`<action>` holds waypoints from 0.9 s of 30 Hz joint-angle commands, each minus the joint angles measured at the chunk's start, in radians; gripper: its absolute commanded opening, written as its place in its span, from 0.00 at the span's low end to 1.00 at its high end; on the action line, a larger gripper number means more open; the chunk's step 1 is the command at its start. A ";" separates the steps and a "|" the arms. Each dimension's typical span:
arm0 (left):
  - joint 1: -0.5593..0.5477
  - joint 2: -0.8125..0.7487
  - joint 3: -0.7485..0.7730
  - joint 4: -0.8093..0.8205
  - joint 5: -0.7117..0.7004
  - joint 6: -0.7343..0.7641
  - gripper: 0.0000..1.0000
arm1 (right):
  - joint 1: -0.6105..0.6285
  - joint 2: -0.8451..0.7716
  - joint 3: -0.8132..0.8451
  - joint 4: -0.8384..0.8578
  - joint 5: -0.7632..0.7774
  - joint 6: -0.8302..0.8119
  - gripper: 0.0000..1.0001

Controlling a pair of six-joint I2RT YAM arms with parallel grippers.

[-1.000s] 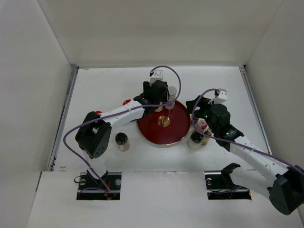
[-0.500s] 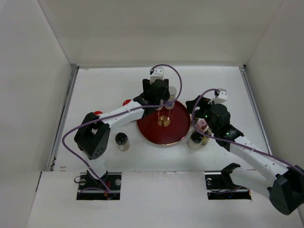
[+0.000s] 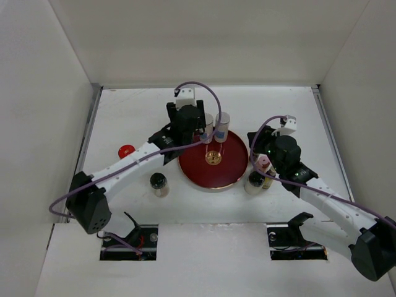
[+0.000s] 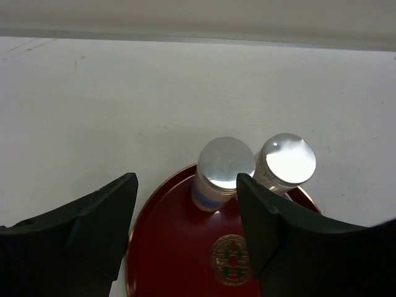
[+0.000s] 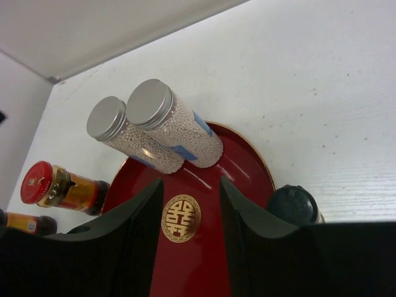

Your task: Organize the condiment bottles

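Note:
Two silver-capped jars of white beads [image 3: 207, 121] [image 3: 222, 125] stand side by side at the back rim of the dark-red tray [image 3: 213, 170]. My left gripper [image 3: 188, 121] hangs just left of them, open and empty; in the left wrist view the jars [image 4: 226, 166] [image 4: 286, 161] show beyond its fingertips. My right gripper [image 3: 256, 146] hovers at the tray's right edge, jaws apart by a narrow gap with nothing between them [image 5: 190, 185]. A pink-capped bottle [image 3: 264, 162] and two more bottles [image 3: 253, 182] [image 3: 268, 180] stand under its wrist.
A red-capped bottle [image 3: 126, 150] stands left of the tray, and a black-capped jar [image 3: 159, 184] stands front left. The right wrist view shows a red-capped amber bottle [image 5: 38, 183] and a black cap [image 5: 294, 205] beside the tray. White walls close in the table.
My left gripper let go of a silver-capped jar on the tray and drew back to the left; its elbow swung out left. My right gripper's jaws narrowed.

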 commanded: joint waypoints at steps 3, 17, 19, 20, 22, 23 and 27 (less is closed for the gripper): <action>0.063 -0.147 -0.084 -0.207 -0.085 -0.093 0.65 | 0.011 -0.003 0.009 0.060 -0.005 -0.006 0.54; 0.199 -0.098 -0.212 -0.241 0.089 -0.170 0.73 | 0.037 0.034 0.024 0.069 -0.037 -0.016 0.90; 0.196 -0.081 -0.215 -0.229 0.094 -0.172 0.73 | 0.041 0.040 0.029 0.069 -0.039 -0.017 0.90; 0.194 -0.072 -0.221 -0.220 0.097 -0.175 0.73 | 0.047 0.040 0.029 0.069 -0.042 -0.020 0.90; 0.199 -0.055 -0.223 -0.213 0.099 -0.175 0.73 | 0.050 0.040 0.029 0.069 -0.039 -0.025 0.91; 0.203 -0.046 -0.223 -0.213 0.097 -0.172 0.73 | 0.050 0.040 0.029 0.069 -0.037 -0.025 0.91; 0.211 -0.038 -0.246 -0.190 0.091 -0.176 0.71 | 0.052 0.044 0.032 0.069 -0.042 -0.025 0.91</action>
